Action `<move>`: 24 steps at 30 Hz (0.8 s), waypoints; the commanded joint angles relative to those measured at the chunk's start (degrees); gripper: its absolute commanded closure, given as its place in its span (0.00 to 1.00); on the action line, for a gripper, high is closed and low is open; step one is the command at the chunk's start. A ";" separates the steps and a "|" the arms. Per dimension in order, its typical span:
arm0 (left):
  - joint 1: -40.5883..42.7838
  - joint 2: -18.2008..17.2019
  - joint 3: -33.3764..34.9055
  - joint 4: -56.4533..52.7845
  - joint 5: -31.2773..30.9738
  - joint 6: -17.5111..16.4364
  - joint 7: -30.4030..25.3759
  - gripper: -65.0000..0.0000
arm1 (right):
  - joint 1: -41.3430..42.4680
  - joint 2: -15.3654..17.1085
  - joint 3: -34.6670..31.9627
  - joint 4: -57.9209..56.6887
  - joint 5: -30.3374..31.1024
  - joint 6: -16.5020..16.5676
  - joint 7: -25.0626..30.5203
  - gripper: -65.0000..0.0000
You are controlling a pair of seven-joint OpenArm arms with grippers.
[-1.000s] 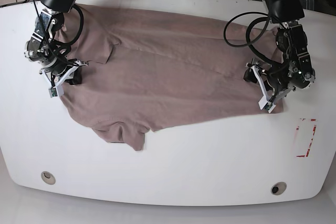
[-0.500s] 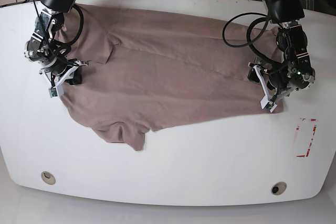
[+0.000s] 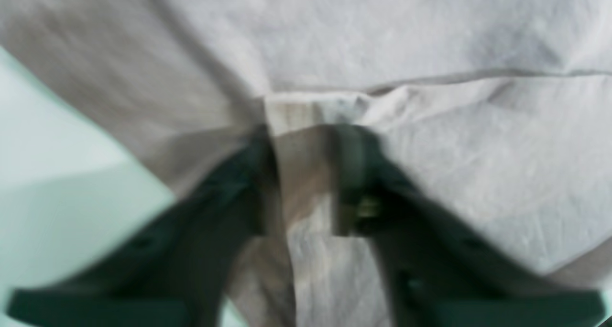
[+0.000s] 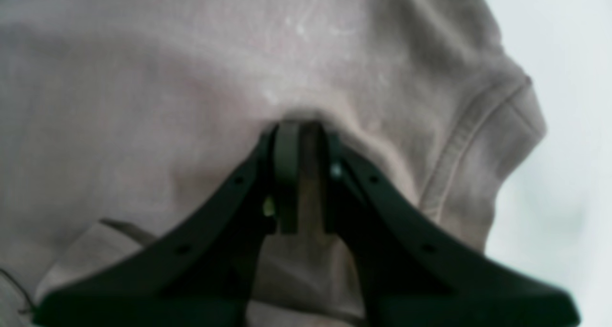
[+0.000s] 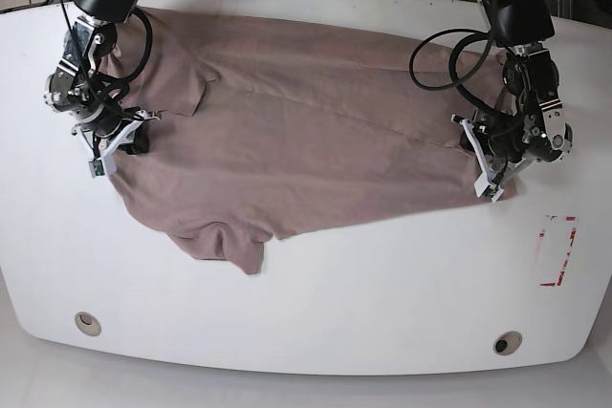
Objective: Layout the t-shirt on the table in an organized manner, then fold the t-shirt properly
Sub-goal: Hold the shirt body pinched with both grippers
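Note:
The mauve-brown t-shirt [image 5: 306,131] lies spread across the white table [image 5: 382,293], with a sleeve pointing to the front edge. At the shirt's right edge, my left gripper [image 5: 490,171] has its jaws drawn in on a raised fold of the hem. In the left wrist view that fold stands between the left gripper's [image 3: 303,174] dark fingers, with more t-shirt [image 3: 430,40] beyond and bare table [image 3: 48,174] on the left. My right gripper [image 5: 120,145] is shut on the cloth at the shirt's left edge. The right wrist view shows the right gripper [image 4: 301,174] clamping a ridge of t-shirt [image 4: 143,78] near a sleeve cuff.
A red-white tape rectangle [image 5: 557,250] is stuck on the table to the right of the shirt. Two round grommet holes [image 5: 87,322] [image 5: 507,342] sit near the front edge. Cables run behind the table's far edge.
The left gripper's jaws have come closer together on the hem at the shirt's right edge, and that arm has shifted slightly. The right arm and the shirt's lie look the same.

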 commanded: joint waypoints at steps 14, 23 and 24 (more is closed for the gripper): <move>-0.43 -0.55 0.04 5.82 -0.39 -0.15 0.20 0.85 | -0.24 0.36 0.06 -0.07 -1.94 -0.07 -2.47 0.90; -0.25 -0.64 0.04 5.82 -0.39 -0.15 0.20 0.72 | -0.15 0.36 0.06 -0.07 -1.94 -0.07 -2.47 0.90; -0.25 -0.64 0.04 5.82 -0.39 -0.15 0.20 0.75 | -0.15 0.36 0.06 -0.07 -1.94 -0.07 -2.47 0.90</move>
